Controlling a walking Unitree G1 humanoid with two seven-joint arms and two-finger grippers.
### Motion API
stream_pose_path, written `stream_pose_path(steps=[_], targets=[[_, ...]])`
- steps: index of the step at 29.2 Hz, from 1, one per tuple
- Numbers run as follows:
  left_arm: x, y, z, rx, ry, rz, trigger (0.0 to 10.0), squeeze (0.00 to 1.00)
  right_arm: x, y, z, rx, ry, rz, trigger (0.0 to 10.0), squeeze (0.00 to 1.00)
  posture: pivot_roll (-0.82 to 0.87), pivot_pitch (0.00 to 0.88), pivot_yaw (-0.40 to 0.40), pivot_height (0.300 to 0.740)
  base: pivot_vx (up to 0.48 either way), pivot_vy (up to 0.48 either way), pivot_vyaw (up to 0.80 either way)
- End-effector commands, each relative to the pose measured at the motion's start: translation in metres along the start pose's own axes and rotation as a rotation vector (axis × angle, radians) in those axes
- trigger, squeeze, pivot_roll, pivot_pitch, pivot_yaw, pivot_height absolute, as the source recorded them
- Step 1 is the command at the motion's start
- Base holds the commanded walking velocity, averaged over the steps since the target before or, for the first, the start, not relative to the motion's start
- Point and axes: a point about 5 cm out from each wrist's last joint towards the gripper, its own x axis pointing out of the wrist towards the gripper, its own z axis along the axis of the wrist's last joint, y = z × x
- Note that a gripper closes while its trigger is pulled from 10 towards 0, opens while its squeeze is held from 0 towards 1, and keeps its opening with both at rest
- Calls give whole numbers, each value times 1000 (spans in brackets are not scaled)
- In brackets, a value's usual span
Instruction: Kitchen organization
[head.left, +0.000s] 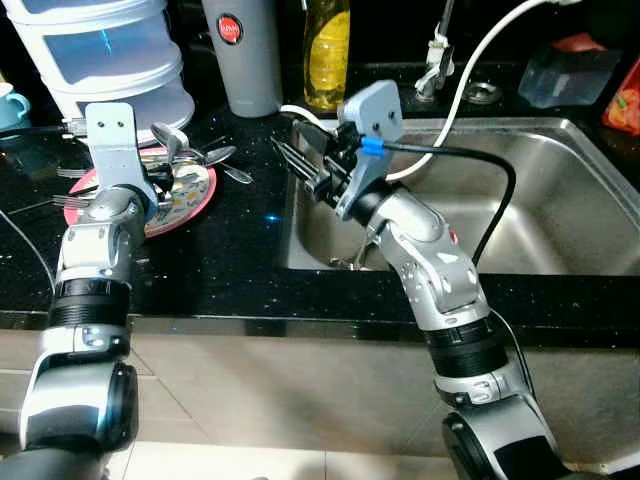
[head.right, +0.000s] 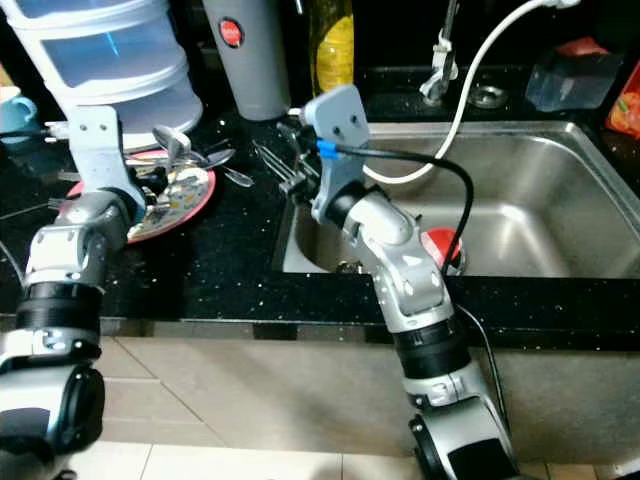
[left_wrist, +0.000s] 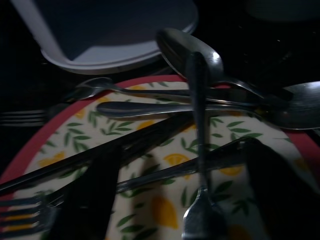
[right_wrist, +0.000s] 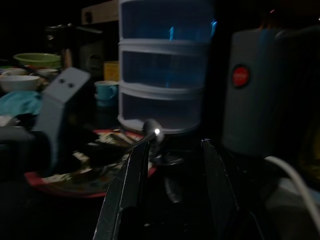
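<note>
My left fingers (left_wrist: 95, 200) hang spread over the cutlery (head.left: 190, 155) heaped on the red-rimmed plate (head.left: 200, 195) on the bench (head.left: 240, 270), ready to pinch one handle (they cross awkwardly), while my right fingers (head.left: 295, 160), spread and empty, wait by the sink (head.left: 560, 200).

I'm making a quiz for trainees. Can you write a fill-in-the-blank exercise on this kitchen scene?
1. The cutlery lies on a plate with a ____ rim.
2. The left gripper is over the ____.
3. The white hose hangs over the ____.
4. The grey flask has a ____ sticker.

Missing words: red; plate; sink; red
</note>
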Motion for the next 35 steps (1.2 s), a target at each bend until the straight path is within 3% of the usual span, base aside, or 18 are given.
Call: stream_pose_path(steps=[1,8,9,10,11,12,13,23,27,28,29,31,32,33,34,35], targets=[[2,6,4,15,-3,8,10000,1000,5,8,0,23,7,35,10000,0,-30,95,82,740,0,0,0],[5,4,-1,-9,28,-27,10000,1000,9,14,2,50,9,56,10000,0,-34,141,79,740,0,0,0],[6,3,-2,-9,35,-31,10000,545,10,14,0,54,14,58,10000,0,-32,151,79,740,0,0,0],[7,3,-2,-9,38,-34,8902,0,11,15,0,55,17,59,10000,0,-32,158,78,740,0,0,0],[9,2,-4,-11,51,-36,4000,0,11,16,-1,59,22,60,10000,0,-31,168,79,740,0,0,0],[9,2,-4,-11,51,-36,4000,0,11,16,-1,59,22,60,10000,0,-31,168,79,740,0,0,0],[10,3,-5,-18,60,-36,0,0,11,17,-2,62,25,60,10000,0,-31,169,79,740,0,0,0],[6,-4,-9,-73,50,-52,0,0,9,15,-3,71,35,45,10000,0,-23,162,69,740,0,0,0],[3,-6,1,-107,-26,-71,0,0,9,12,-5,74,37,27,10000,0,-12,148,68,740,0,0,0],[-2,-8,15,-99,-128,-84,0,0,9,12,-5,78,34,24,10000,0,-10,142,68,740,0,0,0],[-2,-8,15,-99,-128,-84,0,0,9,12,-5,78,34,24,10000,0,-10,142,68,740,0,0,0],[-9,-12,30,-85,-232,-114,0,0,9,13,-5,80,31,22,10000,0,-8,138,68,740,0,0,0],[-14,-16,38,-73,-285,-138,3569,0,10,13,-4,81,28,20,10000,0,-7,135,69,740,0,0,0],[-14,-16,38,-73,-285,-138,3569,0,10,13,-4,81,28,20,10000,0,-7,135,69,740,0,0,0],[-18,-20,43,-72,-316,-163,10000,0,10,13,-4,81,25,17,10000,0,-7,133,70,740,0,0,0],[-23,-27,50,-68,-350,-204,10000,0,10,10,-2,77,15,2,10000,0,-8,131,73,740,0,0,0]])
